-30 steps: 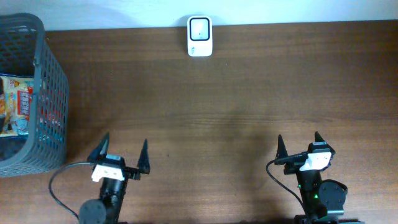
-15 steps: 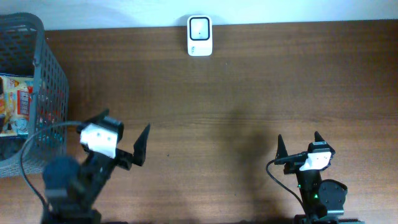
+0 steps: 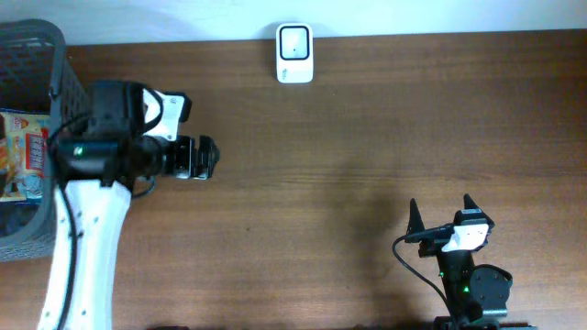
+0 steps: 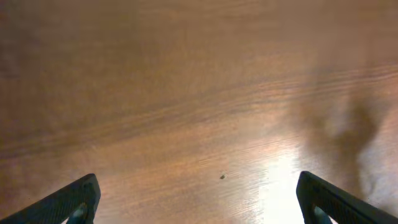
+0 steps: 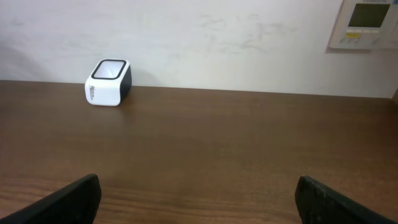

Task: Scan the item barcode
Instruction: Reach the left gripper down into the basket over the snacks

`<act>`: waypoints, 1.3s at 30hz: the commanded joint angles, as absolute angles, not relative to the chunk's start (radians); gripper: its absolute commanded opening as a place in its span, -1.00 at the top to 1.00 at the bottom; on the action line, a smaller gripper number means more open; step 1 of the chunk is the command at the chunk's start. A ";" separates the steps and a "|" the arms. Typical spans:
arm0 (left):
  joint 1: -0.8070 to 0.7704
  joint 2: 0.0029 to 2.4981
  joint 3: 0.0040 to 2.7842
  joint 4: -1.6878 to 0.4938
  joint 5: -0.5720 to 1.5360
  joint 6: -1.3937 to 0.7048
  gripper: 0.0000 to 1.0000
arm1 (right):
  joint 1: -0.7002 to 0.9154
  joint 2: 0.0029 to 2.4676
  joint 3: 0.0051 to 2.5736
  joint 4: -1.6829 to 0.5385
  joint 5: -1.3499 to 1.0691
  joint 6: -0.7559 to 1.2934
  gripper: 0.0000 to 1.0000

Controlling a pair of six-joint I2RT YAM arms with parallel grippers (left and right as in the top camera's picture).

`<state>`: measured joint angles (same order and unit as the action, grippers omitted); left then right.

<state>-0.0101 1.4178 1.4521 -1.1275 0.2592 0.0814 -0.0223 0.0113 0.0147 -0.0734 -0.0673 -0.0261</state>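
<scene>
1. Table (image 3: 367,137): brown wood. We see it fill nearly the whole overhead view, with a pale wall along its 12 o'clock edge.

2. Basket (image 3: 23,69): grey mesh, at 9 to 10 o'clock, cut off by the picture edge.

3. Left arm (image 3: 78,247): a white link rising from 7 o'clock, its black wrist just beside the basket's 3 o'clock wall. The left gripper (image 3: 204,158) points toward 3 o'clock over bare wood. In its wrist view we find the fingers (image 4: 74,202) spread to the picture's lower corners, with nothing between them.

4. Right gripper (image 3: 441,206): at 5 o'clock, well above the table and pointing toward 12 o'clock. We find the fingers spread wide and empty.

5. Packet (image 3: 20,156): colourful printed wrapper, lying inside the basket. We cannot make out a barcode on it. No gripper touches it.

6. Scanner (image 3: 294,53): a small white box with a dark window, at the table's 12 o'clock edge against the wall, well apart from both grippers.

7. Wall panel (image 5: 367,23): pale, with a small display, at 1 o'clock in the right wrist view.
</scene>
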 commanded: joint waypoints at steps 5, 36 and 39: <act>-0.010 1.460 1.470 -1.146 0.248 0.060 -0.98 | -0.014 0.006 0.006 -0.074 -0.055 -0.018 -0.97; 0.522 1.543 1.916 -1.212 0.089 -0.194 -0.98 | -0.014 0.006 0.006 -0.074 -0.055 -0.019 -0.96; 0.522 1.544 1.916 -1.163 0.080 -0.194 -0.98 | -0.014 0.006 0.006 -0.074 -0.055 -0.018 -0.97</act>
